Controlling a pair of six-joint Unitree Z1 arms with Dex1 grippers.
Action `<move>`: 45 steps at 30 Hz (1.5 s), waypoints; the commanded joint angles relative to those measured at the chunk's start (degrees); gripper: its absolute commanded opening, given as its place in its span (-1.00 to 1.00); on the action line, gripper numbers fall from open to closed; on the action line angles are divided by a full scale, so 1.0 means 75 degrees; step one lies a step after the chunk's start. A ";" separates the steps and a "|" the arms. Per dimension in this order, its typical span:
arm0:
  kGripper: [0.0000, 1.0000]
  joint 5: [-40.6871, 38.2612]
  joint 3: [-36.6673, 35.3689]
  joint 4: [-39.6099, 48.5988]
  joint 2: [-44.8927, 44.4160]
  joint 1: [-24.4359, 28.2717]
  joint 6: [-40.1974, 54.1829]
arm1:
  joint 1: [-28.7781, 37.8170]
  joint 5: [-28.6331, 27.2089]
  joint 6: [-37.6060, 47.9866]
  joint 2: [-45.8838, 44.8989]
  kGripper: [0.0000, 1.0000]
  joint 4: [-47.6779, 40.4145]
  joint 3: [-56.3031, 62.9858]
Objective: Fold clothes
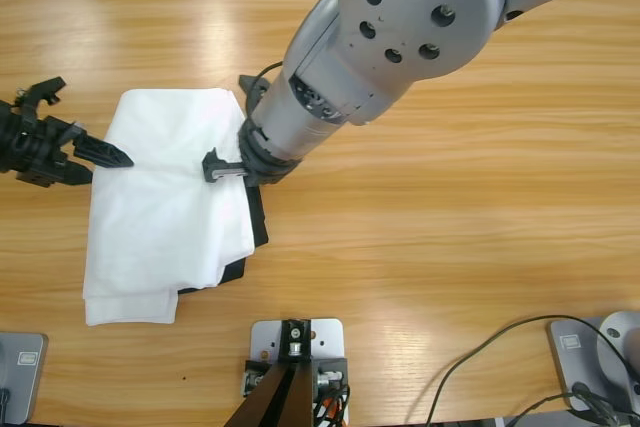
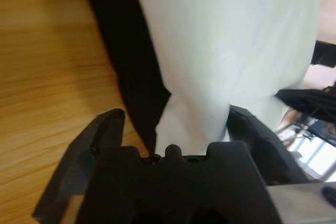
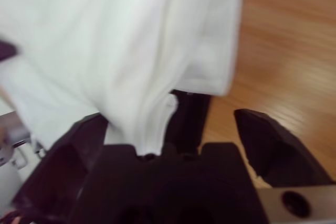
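Closest in, our left fingers [image 2: 100,135] are spread, not clenched. A narrow ridge of the white T-shirt [image 2: 220,40] runs down between them to their root, so we read them as straddling the cloth without pinching it. Just to their left lies the black garment [image 2: 126,66], its edge touching the same ridge, and beyond that is the bare surface [image 2: 47,77].

Our right fingers [image 3: 268,145] are also wide apart. The shirt lies under one finger and reaches in towards their root, while the other finger stands clear over the wood. Nothing is gripped there either.

Farther out from both pairs, the shirt lies between them as a roughly rectangular, already narrowed bundle. It rests flat on the surface, and its side nearest the left fingers overlaps the black garment.

We judge that we are partway through the fold, with both pairs of fingers still open at the shirt.

To grip the shirt, both pairs would have to shut on white cloth alone. The left fingers must be careful, because the black garment sits right at their tip and could be pinched along with the shirt. After that we would lift both sides evenly, so the thin fabric does not slide or bunch.
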 commanded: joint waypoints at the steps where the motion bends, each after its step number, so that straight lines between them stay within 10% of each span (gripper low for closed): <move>1: 0.98 0.1088 -0.0177 0.0432 -0.1189 0.0320 0.0021 | -0.0082 -0.1628 -0.0510 -0.1076 1.00 0.1893 -0.0080; 7: 0.95 0.1074 -0.2057 0.1339 -0.2053 -0.0760 0.1216 | -0.0082 -0.0955 -0.2333 -0.2726 0.77 0.2282 -0.0204; 9: 0.83 0.1055 -0.2612 0.1642 -0.1857 -0.1508 0.2266 | -0.0082 -0.0384 -0.2917 -0.2873 0.11 0.2228 -0.0284; 11: 0.07 0.1058 -0.2908 0.2040 -0.1418 -0.2035 0.3150 | -0.0082 0.0242 -0.3315 -0.2808 -0.91 0.1816 -0.0260; 12: -0.53 0.1086 -0.2954 0.2157 -0.1205 -0.2157 0.3197 | -0.0082 0.0472 -0.3456 -0.2836 -1.00 0.1359 -0.0167; 13: -0.98 0.1102 -0.2919 0.2171 -0.1041 -0.2178 0.3197 | -0.0082 0.0863 -0.3510 -0.2819 -1.00 0.0806 0.0166; 14: -1.00 0.1107 -0.2828 0.2164 -0.0886 -0.2136 0.3197 | -0.0078 0.1126 -0.3430 -0.2775 -1.00 0.0386 0.0419; 25: -1.00 -0.0534 -0.2029 0.0751 0.0677 -0.0231 0.1676 | 0.0000 0.3683 -0.2886 -0.1024 -1.00 -0.2855 0.1436; 45: -1.00 -0.3323 -0.0615 -0.0608 0.2381 0.0962 0.2543 | -0.0012 0.4857 -0.2849 0.0844 -1.00 -0.4280 0.1483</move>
